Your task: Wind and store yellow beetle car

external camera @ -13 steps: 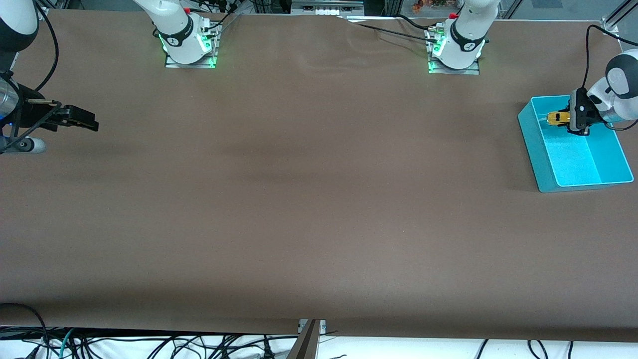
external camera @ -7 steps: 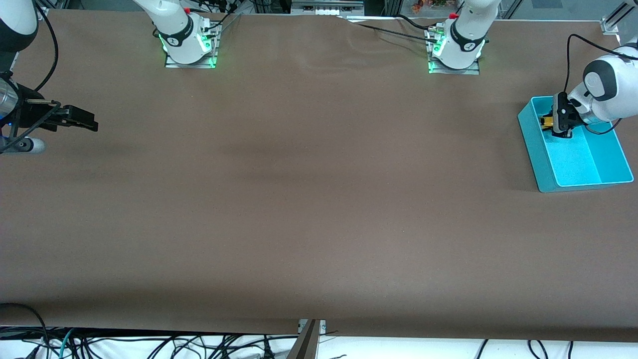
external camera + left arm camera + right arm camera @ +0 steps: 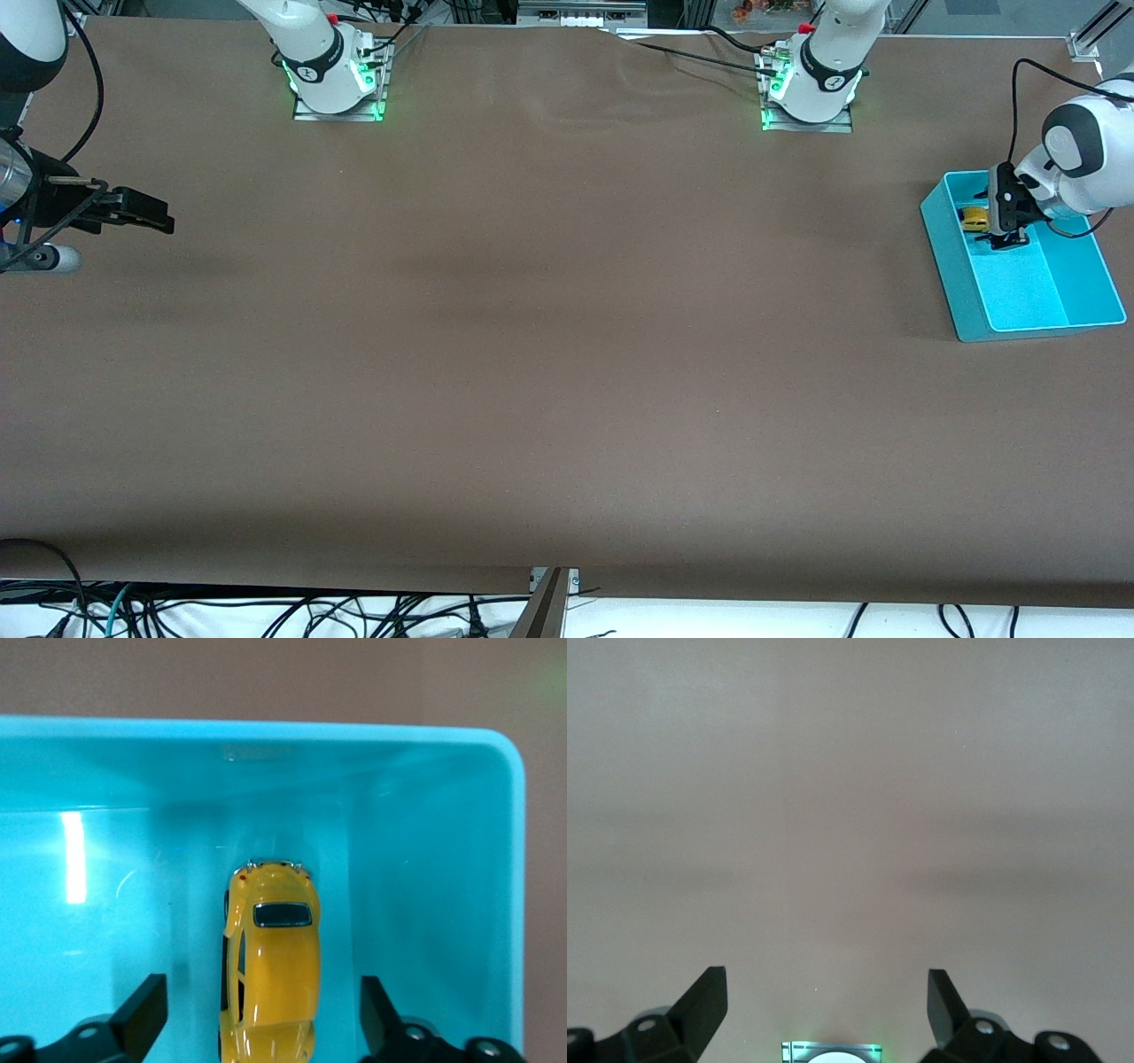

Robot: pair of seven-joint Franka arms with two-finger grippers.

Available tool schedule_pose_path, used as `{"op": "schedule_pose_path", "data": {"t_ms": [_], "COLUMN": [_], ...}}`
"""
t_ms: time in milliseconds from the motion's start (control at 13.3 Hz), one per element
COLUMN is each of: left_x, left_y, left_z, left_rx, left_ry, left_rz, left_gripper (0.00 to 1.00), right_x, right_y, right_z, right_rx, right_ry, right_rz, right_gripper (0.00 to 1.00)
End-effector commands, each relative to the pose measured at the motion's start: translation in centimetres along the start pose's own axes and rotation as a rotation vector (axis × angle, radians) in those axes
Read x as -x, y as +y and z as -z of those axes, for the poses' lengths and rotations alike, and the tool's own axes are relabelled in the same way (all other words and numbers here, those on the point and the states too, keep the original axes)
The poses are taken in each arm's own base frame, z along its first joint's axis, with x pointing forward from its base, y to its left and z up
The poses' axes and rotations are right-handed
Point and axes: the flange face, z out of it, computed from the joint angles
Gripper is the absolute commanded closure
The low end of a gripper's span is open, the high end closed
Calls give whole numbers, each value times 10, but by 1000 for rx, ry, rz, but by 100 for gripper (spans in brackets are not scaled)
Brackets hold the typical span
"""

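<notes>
Your yellow beetle car [image 3: 269, 970] sits on the floor of the turquoise bin [image 3: 952, 283], upright on its wheels, in the end of the bin farther from the front camera and close to one corner. In the left wrist view its roof and dark window face up, and a strip of bare turquoise floor shows on each side between the car's body and the left gripper's fingers [image 3: 146, 1014], so nothing is touching it. Your left gripper [image 3: 1006, 218] is down over that same end of the bin with its jaws spread wide, released, the car lying loose between them. The bin itself rests on the brown table [image 3: 549, 354] at the left arm's end, nearer to the front camera than that arm's base [image 3: 808, 97], and it lies at a slight angle to the table edge. Apart from the car, the bin's floor shows only reflected light. Your right gripper [image 3: 146, 211] waits at the right arm's end of the table, over bare brown cloth, well apart from the bin and the car; its fingers [image 3: 704, 1001] stand wide apart in the right wrist view, holding nothing, with only the tabletop and the green-lit right arm's base [image 3: 831, 1052] in sight between them.
</notes>
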Motion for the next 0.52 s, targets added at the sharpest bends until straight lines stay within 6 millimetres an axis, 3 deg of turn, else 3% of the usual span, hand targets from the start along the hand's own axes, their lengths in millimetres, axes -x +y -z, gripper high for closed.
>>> {"op": "schedule_pose_path", "data": {"t_ms": [0,225,449], "left_x": [4,-8,-32], "left_y": [7,-6,-38], "left_z": [36,72,133], "left_rx": [1,17,-23], "left_ry": [-30,7,53], "left_rz": [-1,13,29], "left_gripper": [0,0,0], "right_x": [2,2,-2], "right_y": [0,1,0], "right_z": [4,4,10], "right_rx": [-5,-5,-4], "right_ry": [10,11,23], "right_rz": [-11,-12,-9], "right_gripper": [0,0,0]}}
